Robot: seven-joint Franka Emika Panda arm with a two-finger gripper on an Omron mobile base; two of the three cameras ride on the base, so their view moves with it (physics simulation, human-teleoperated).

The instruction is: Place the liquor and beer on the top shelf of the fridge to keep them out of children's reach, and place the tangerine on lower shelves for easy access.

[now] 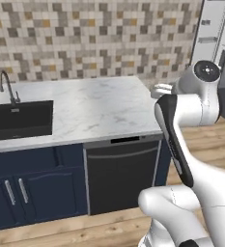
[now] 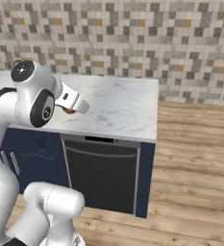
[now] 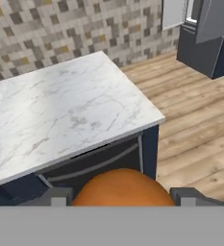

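The end effector [image 3: 120, 197] is clamped on the tangerine [image 3: 122, 188], whose orange body sits between the two dark fingertips [image 3: 56, 197] in the hand view. It hangs in front of the white marble counter [image 3: 60, 115] and the dark dishwasher front [image 2: 104, 175]. The fridge [image 3: 207, 33] stands well apart across the wooden floor [image 3: 195, 120].

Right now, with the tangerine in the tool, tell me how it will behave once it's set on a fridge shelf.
The tangerine is round and smooth, so it will probably roll on a flat shelf unless set down gently. It sits between the tool's fingers and looks small, so likely light. The skin is probably soft, so a hard squeeze could bruise it.
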